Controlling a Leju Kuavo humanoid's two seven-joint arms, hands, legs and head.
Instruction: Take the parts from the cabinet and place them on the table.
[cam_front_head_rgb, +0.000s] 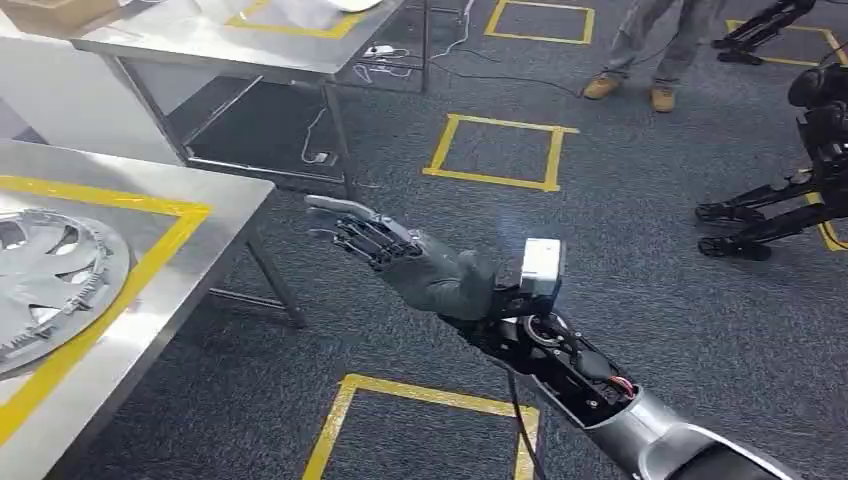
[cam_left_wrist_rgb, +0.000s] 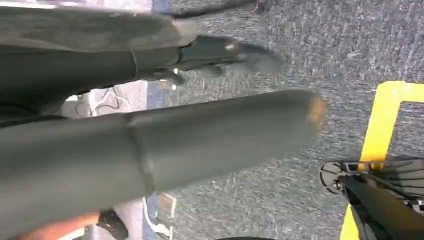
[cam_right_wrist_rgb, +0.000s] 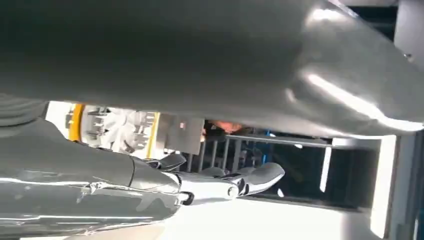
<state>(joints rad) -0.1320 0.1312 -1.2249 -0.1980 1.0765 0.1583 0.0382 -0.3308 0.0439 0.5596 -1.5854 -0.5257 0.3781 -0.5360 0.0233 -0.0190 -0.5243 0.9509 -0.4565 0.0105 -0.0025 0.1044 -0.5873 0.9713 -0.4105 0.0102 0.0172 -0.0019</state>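
Head view shows my right hand spread and empty over the carpet. My left hand holds nothing either. One part, a hubcap, lies on the steel table at left. I judge it light, stiff, slippery; grip its rim.

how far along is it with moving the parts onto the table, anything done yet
Done: one part, a silver wheel cover, already lies on the steel table, inside the yellow tape outline. In hand: nothing. The right hand is stretched out over the carpet beside the table, fingers apart and empty; the left hand also carries nothing. Left: the pictures do not settle how many parts remain.
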